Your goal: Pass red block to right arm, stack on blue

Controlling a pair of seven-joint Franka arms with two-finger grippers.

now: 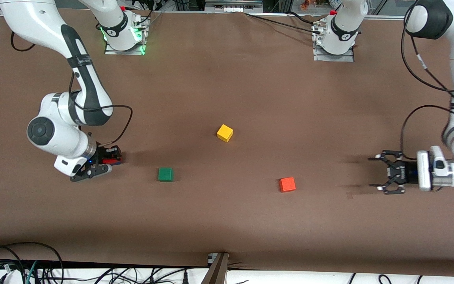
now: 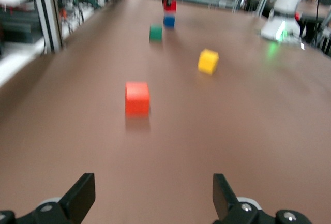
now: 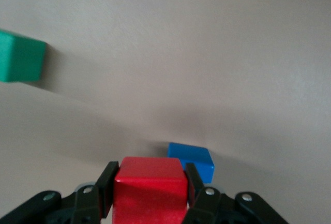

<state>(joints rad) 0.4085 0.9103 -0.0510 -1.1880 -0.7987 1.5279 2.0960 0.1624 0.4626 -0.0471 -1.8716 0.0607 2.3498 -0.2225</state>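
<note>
My right gripper [image 1: 110, 161] is low over the table at the right arm's end, shut on the red block [image 1: 113, 161]. In the right wrist view the red block [image 3: 150, 189] sits between the black fingers [image 3: 107, 183], with the blue cube [image 3: 195, 161] just under it and partly covered. In the left wrist view the red block [image 2: 169, 5] shows directly over the blue cube [image 2: 169, 21]; I cannot tell whether they touch. The blue cube is mostly hidden in the front view. My left gripper [image 1: 380, 173] is open and empty, well above the table at the left arm's end, and also shows in its own wrist view [image 2: 153, 198].
A green cube [image 1: 165, 174] lies close to the right gripper, toward the table's middle. A yellow cube [image 1: 225, 133] sits mid-table. An orange cube [image 1: 287, 184] lies between the green cube and the left gripper. Cables run along the table edge nearest the front camera.
</note>
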